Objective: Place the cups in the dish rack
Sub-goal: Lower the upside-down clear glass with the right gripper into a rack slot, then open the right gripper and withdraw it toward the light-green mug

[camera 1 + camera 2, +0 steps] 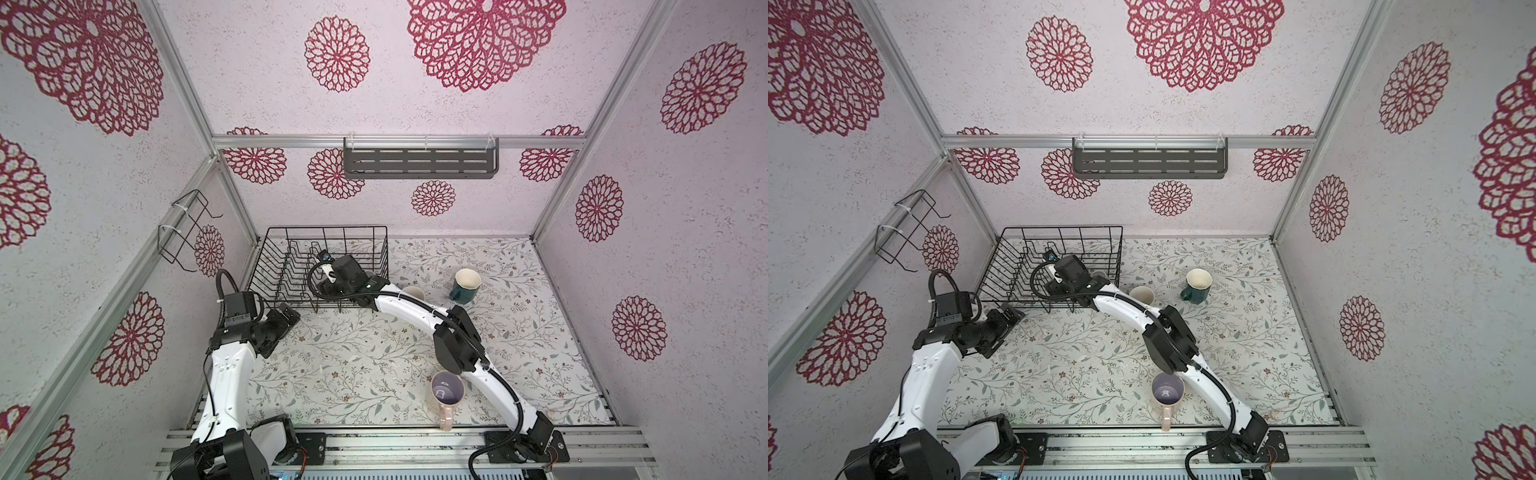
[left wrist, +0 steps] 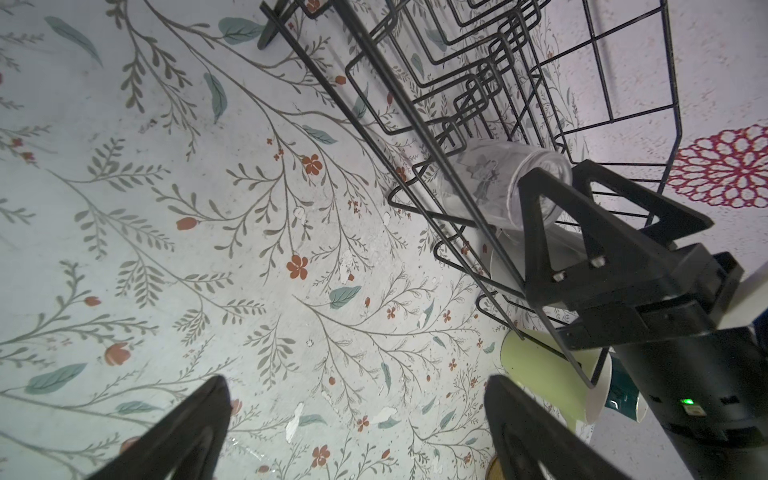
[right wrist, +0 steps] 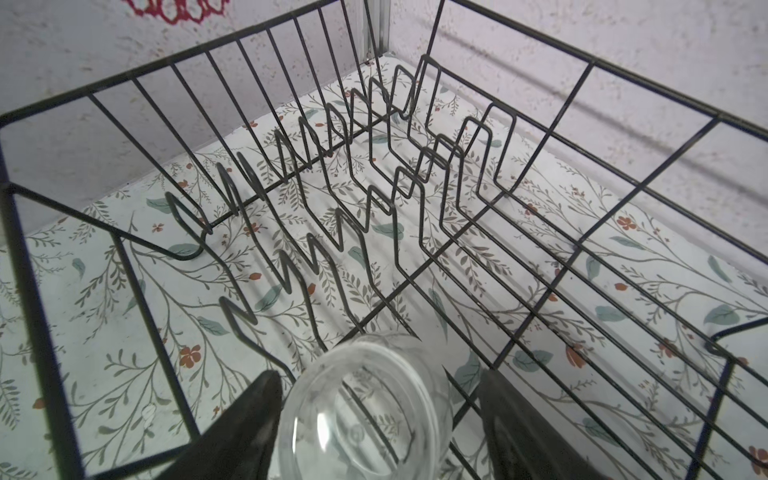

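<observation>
Far left in both top views, a holder is tied to the left wall frame. Left of centre, the left claw sits low over the table, just off the rack's near-left corner. The left wrist view shows its fingers spread wide with only tabletop between them, gripping nothing. The rack stands centre-left, in the table's far-left corner against the back wall. The right arm arcs from the lower right of the frame up and across into the rack, and its wrist hides the claw from above. In the right wrist view the right claw is inside the rack with its fingers parted either side of the glass. There is a plain gap on one side; the other finger is just beside the glass, contact unclear. The glass stands on end on the rack's floor wires near the front side, one end toward the claw, and also shows through the wires in the left wrist view. Just right of the rack's near-right corner, the green mug is on the table, partly behind the right arm. Upper centre, a shelf hangs on the back wall. Lower centre-right, the pink mug stands upright at the table's front edge, handle toward the bottom of the frame, just beside the right arm. Right of the green mug, well apart from the rack, the teal mug stands upright.
</observation>
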Controlling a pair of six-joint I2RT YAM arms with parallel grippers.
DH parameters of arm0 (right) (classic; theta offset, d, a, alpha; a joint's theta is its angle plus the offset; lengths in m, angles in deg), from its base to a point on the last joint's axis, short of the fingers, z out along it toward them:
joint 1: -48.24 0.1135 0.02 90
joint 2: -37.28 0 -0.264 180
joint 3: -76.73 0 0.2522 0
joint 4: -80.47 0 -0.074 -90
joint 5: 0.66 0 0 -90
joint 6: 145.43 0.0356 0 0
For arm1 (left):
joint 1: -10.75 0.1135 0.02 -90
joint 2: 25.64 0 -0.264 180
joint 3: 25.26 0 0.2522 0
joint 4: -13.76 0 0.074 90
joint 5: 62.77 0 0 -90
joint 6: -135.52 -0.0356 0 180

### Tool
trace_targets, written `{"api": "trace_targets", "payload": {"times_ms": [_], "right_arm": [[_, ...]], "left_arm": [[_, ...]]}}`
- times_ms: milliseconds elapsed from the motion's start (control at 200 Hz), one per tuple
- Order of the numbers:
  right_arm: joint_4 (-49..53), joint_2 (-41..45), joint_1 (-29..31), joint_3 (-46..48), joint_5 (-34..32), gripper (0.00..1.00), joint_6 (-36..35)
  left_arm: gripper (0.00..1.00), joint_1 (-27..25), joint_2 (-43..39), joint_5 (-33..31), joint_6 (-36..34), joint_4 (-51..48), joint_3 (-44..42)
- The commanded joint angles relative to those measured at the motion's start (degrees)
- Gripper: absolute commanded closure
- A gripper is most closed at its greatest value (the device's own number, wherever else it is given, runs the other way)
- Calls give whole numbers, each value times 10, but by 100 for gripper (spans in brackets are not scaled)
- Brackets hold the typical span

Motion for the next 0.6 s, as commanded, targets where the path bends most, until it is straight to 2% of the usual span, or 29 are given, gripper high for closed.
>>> {"api": "trace_targets", "payload": {"times_ms": [0, 345, 595], "right_arm": [[10, -13, 8, -15, -14, 22, -21], [11, -12, 8, -15, -9, 25, -17], [11, 25, 7, -15, -2, 23, -3]], "left_arm": [[1, 5, -6, 2, -11, 15, -4], [1, 6, 3, 7, -20, 14, 2], [1, 6, -1, 14, -24, 3, 12]]}}
